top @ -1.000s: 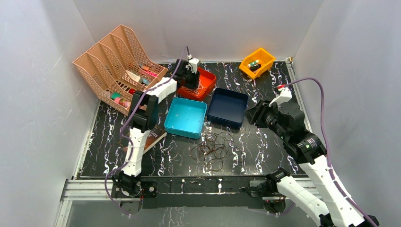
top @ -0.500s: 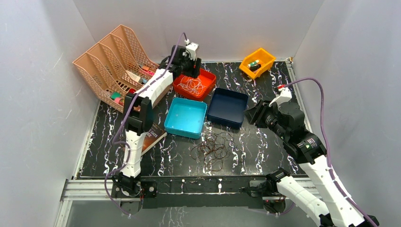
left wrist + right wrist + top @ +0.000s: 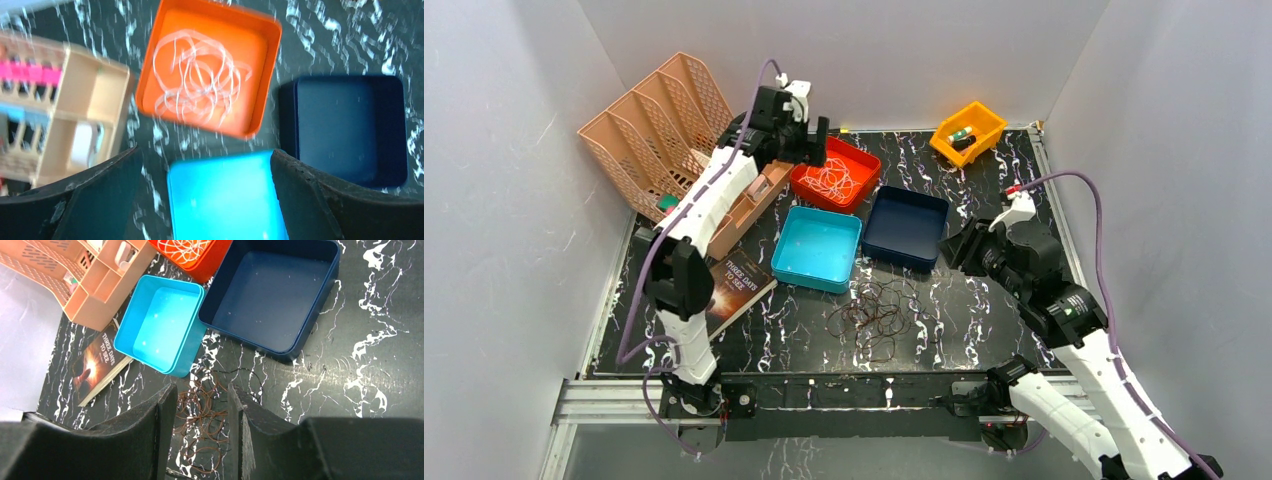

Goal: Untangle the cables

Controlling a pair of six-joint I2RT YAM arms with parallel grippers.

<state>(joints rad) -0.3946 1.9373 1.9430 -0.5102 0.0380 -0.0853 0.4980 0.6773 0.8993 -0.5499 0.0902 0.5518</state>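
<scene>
left jaws have lifted off the square orange plastic tray (image 3: 265,90) and stand wide, empty; the thin white cable coil (image 3: 195,75) lies inside (one sorted). the reddish-brown-and-black wire tangle (image 3: 874,318) waits on the black marbled tabletop (image 3: 969,310) under half-open, empty right jaws.

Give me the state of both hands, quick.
Left hand: wide open, holding nothing.
Right hand: partly open, holding nothing.

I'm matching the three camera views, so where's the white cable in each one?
Top external: white cable in the orange tray, back centre.
Left wrist: cable upper middle, same tray.
Right wrist: cable at top edge, cut off.
Shared landmark: teal tray next to the orange one.
</scene>
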